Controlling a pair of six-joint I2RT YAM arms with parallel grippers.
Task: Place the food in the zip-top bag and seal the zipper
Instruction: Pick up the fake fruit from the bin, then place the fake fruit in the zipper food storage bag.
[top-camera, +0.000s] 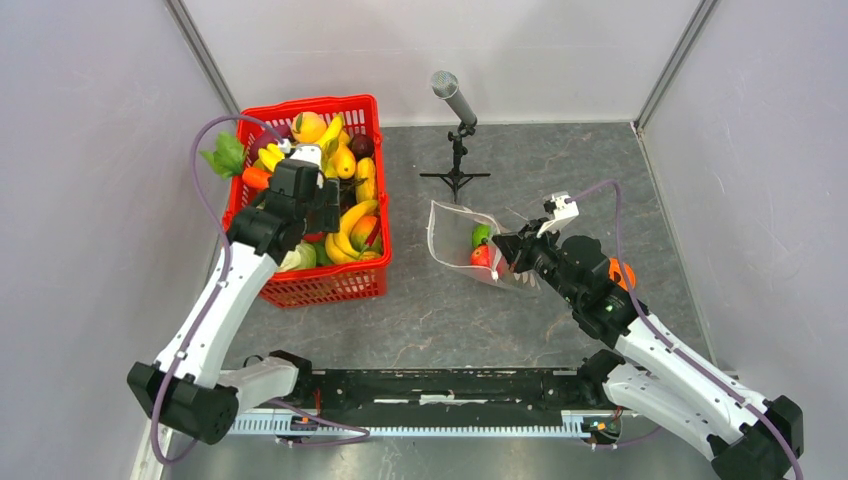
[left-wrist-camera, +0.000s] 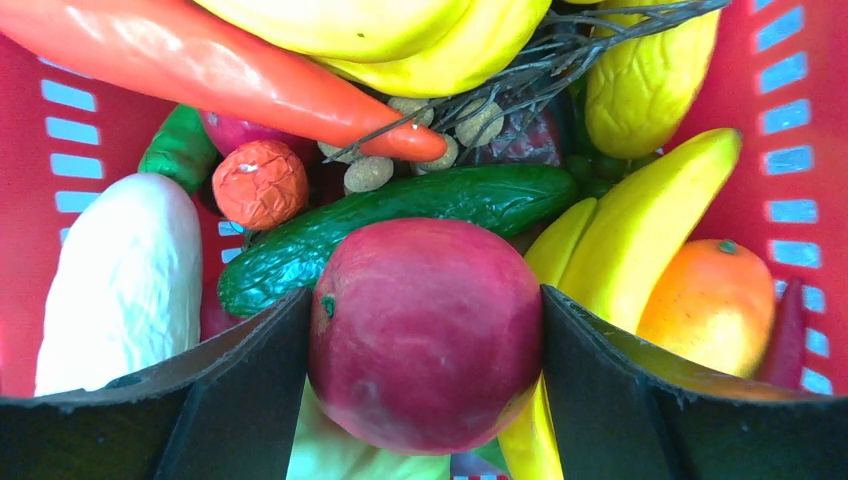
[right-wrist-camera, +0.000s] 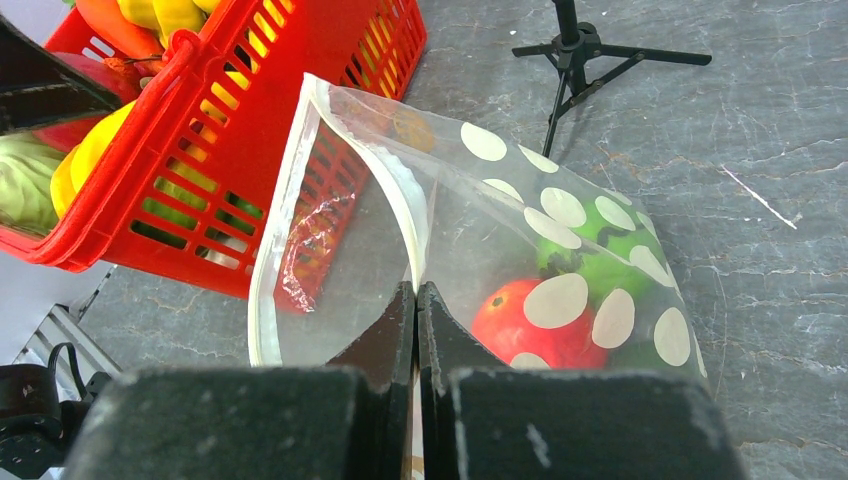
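Note:
My left gripper is down in the red basket, shut on a round dark-red fruit with both fingers pressed on its sides. Around it lie bananas, a cucumber, a carrot and an orange. The clear dotted zip-top bag lies right of the basket, its mouth open toward it. It holds a red piece and a green piece. My right gripper is shut on the bag's mouth edge beside the white zipper.
A microphone on a small black tripod stands behind the bag. Grey walls close the table on three sides. An orange round thing shows beside my right arm. The basket stands close to the bag's mouth.

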